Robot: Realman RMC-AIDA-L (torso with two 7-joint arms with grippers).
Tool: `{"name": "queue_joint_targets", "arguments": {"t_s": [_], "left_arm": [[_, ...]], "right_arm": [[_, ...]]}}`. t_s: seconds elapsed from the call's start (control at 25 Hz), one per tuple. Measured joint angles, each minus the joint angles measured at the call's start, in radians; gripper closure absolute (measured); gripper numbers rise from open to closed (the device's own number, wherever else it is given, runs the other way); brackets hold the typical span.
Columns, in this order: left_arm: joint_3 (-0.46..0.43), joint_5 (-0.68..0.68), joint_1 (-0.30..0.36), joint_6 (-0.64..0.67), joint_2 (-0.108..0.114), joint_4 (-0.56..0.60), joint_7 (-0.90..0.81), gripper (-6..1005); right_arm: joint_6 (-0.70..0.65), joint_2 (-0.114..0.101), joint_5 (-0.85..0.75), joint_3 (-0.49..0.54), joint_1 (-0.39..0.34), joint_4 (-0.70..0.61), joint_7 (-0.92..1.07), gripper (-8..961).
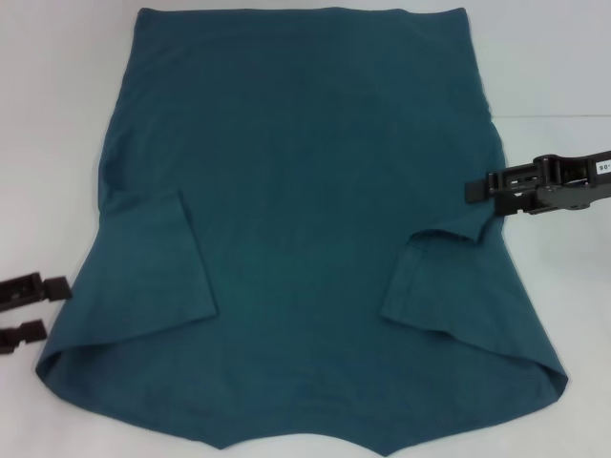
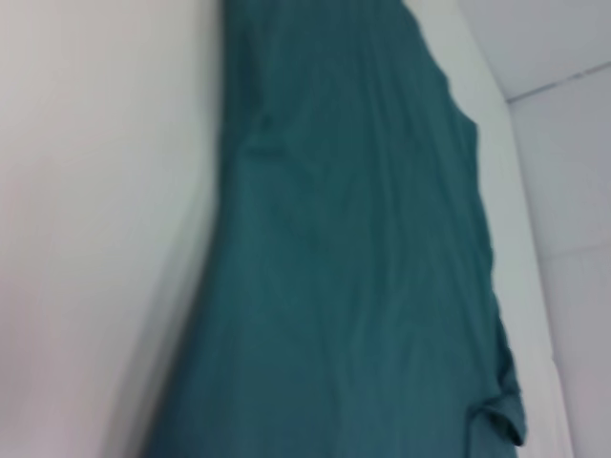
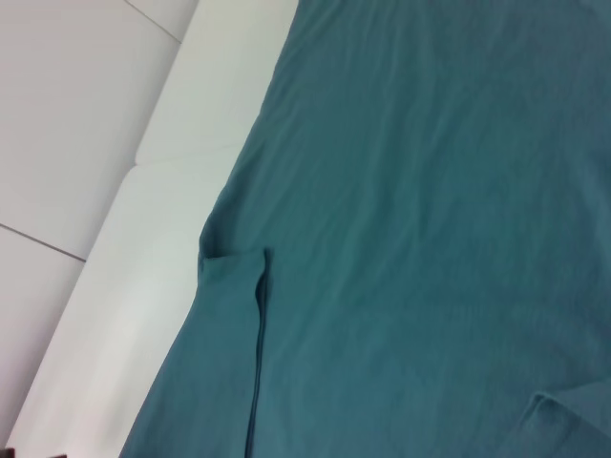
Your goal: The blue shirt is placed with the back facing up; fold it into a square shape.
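Blue shirt [image 1: 296, 229] spread flat on the white table [image 1: 57, 114], sleeves folded inward, long axis running away from the robot. Right gripper [image 1: 474, 191], fingers parted, sits at the shirt's edge; left gripper [image 1: 48, 307], also parted, stands just clear

Almost nothing to read here. One small white label [image 1: 601, 165] sits on the right arm at three o'clock in the head view, carrying tiny dark characters too small to make out. The blue shirt [image 1: 296, 219] shows only plain fabric, no lettering visible in any view.
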Motion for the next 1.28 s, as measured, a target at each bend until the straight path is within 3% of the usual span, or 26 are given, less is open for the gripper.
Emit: {"name": "queue_joint_targets", "arguments": {"t_s": [0.08,0.28,0.52,1.28], "left_arm": [[-0.004,0.005,0.02,-0.008,-0.004,-0.005,-0.006,80],[-0.032,0.057,0.026,-0.038,-0.009,-0.04,-0.016,81],[-0.03,0.077,0.028,-0.082,-0.022,-0.054,-0.016,81],[-0.02,0.078,0.021,-0.179,-0.027,-0.091,-0.013,80]], "right_arm": [[-0.003,0.001,0.001,0.005,-0.002,0.0,-0.001,309],[-0.008,0.008,0.002,0.009,-0.006,-0.001,-0.004,101],[-0.008,0.009,0.002,0.011,-0.017,-0.001,-0.007,99],[-0.003,0.01,0.001,0.014,-0.029,-0.001,-0.008,99]]}}
